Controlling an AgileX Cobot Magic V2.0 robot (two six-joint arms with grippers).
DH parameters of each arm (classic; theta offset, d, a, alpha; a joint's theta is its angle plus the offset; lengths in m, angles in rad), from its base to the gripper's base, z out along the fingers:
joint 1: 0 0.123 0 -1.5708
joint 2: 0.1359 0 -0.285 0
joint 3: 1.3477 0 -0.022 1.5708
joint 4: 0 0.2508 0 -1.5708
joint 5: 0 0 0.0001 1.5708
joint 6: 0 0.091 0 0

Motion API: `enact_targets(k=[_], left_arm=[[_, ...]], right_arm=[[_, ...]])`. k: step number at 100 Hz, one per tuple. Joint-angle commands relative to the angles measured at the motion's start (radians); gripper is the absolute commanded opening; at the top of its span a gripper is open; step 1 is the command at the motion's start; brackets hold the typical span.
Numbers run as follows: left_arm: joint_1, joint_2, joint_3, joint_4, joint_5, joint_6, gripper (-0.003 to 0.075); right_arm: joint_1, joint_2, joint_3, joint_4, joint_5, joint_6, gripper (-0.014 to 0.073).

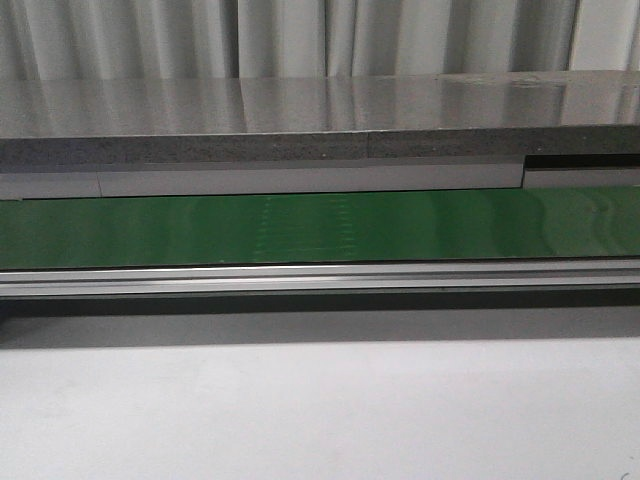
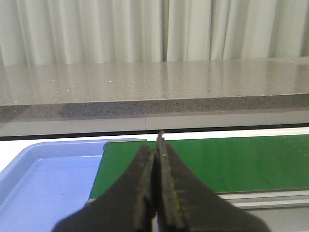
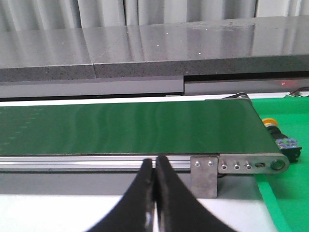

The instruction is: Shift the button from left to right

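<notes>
Black fingers (image 2: 155,159) of the left gripper fill the lower middle of the left wrist view, pressed together with nothing between them. Behind them a blue tray (image 2: 29,164) takes the lower left of the frame, just beside the end of a green conveyor belt (image 2: 231,162) that runs off to the right. The right gripper's fingers (image 3: 154,166) sit at the bottom centre of the right wrist view, likewise closed on nothing, in front of the belt's aluminium side rail (image 3: 96,163). At the right edge of that frame, just past the belt's end bracket (image 3: 251,166), the button (image 3: 277,133) lies on a green mat (image 3: 285,193): a yellow-orange cap and a dark body show, the rest partly hidden by the conveyor end. Neither gripper is near it. In the front view a pale worktop (image 1: 320,410) spans the lower part of the frame, the green belt (image 1: 320,228) crosses the middle, and a grey stone shelf (image 1: 320,115) lies above it with pale curtains (image 1: 300,35) along the top edge; neither the arms nor the button appear there.
</notes>
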Motion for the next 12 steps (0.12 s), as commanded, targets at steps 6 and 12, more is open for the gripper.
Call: enact_targets(k=[6,12], left_arm=[[-0.006,-0.030,0.034,-0.001,-0.078,-0.012,-0.0020],[-0.006,-0.030,0.034,-0.001,-0.078,-0.012,-0.0020]], right_arm=[[0.001,-0.021,-0.016,-0.009,-0.083,-0.002,-0.0068],[0.001,-0.021,-0.016,-0.009,-0.083,-0.002,-0.0068]])
